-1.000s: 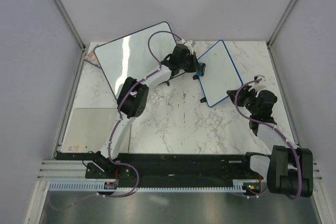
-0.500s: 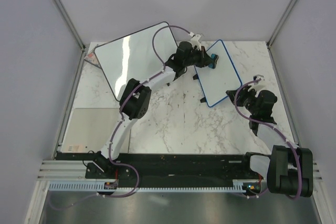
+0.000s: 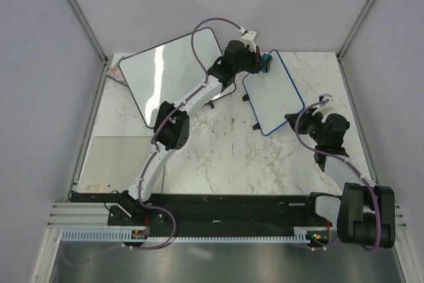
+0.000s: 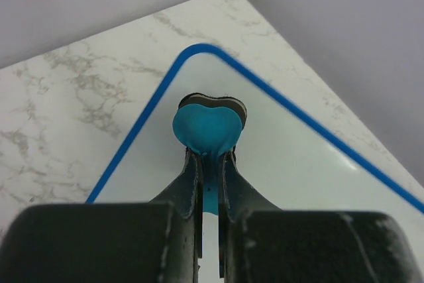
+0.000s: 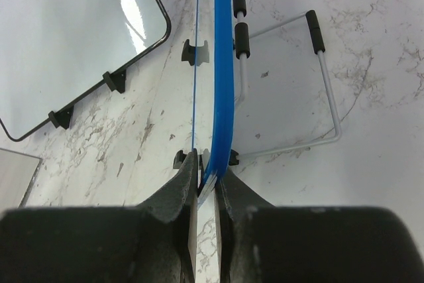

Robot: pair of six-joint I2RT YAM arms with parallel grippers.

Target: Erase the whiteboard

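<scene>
Teal eraser (image 4: 207,127), pinched in the left gripper (image 4: 210,160), has swept up to the far corner of the whiteboard (image 3: 273,95), the right gripper (image 5: 205,171) clamping its near edge; wiping looks nearly finished.

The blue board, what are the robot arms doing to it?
They are erasing it. The left hand grips a teal eraser and holds it against the whiteboard near its far corner. The right hand pinches the board's near edge. What shows of the board looks clean.
</scene>
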